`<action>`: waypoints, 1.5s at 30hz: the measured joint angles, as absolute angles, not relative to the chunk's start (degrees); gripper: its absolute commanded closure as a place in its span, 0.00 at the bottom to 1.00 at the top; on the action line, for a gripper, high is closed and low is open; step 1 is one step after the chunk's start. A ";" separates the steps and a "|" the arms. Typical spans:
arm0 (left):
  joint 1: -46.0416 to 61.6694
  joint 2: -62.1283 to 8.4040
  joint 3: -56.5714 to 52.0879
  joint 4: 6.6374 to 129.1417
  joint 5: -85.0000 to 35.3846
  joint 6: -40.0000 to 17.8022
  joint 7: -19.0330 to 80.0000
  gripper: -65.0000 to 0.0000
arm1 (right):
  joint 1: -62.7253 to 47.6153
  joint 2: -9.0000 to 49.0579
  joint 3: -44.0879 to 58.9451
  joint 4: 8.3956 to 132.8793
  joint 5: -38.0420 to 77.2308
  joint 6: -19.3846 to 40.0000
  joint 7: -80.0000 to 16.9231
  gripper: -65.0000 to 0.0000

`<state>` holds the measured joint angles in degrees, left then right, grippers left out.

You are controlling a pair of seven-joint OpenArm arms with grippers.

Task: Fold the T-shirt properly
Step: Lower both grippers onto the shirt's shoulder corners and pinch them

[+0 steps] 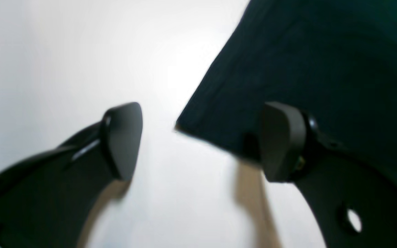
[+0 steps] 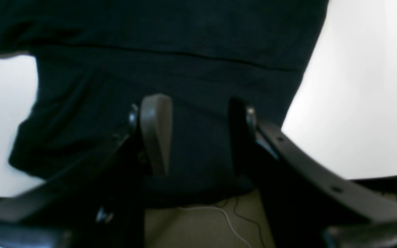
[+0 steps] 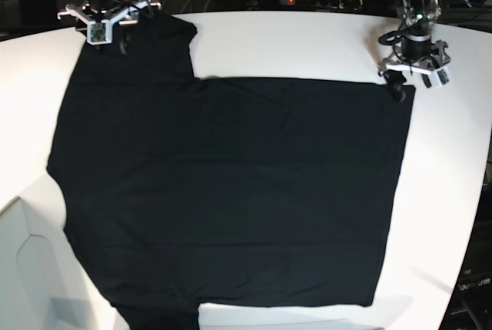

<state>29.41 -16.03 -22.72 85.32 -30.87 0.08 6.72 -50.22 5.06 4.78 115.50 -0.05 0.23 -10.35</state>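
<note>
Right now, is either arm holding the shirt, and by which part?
Neither holds it. The left gripper stands open at the shirt corner; the right gripper stands open over a sleeve.

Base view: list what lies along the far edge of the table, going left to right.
Right gripper with open jaws over the sleeve of the large black fabric T-shirt → bare white table → left gripper, jaws open, at the T-shirt's corner.

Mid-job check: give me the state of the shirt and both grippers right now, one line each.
T-shirt: spread flat on the white table, plain black side up, not yet folded.
Left gripper: open, empty, at the shirt's corner; one finger over the fabric, the other over bare table.
Right gripper: open, nothing pinched, over the sleeve at the table's far edge.
</note>
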 measured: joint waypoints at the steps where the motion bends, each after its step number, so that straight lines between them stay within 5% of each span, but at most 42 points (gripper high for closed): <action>1: 29.15 -16.01 -22.55 84.77 -30.26 0.08 6.39 0.22 | -50.06 5.04 4.78 115.50 -0.05 0.23 -10.35 0.57; 12: 26.48 -16.69 -16.80 80.99 -29.85 0.30 1.52 0.26 | -50.52 5.06 4.82 115.50 -0.05 0.23 -10.35 0.57; 23: 26.65 -16.67 -16.71 81.06 -30.55 0.38 2.07 1.00 | -50.37 5.06 10.63 115.50 -0.08 0.23 -10.48 0.57; 37: 30.81 -16.62 -16.75 84.07 -30.76 -0.01 2.31 1.00 | -47.86 6.59 12.47 108.03 -0.03 0.49 -10.52 0.57; 45: 31.86 -16.99 -16.75 84.18 -30.76 -0.25 2.04 1.00 | -43.75 3.60 19.97 107.07 -0.23 15.46 -10.09 0.57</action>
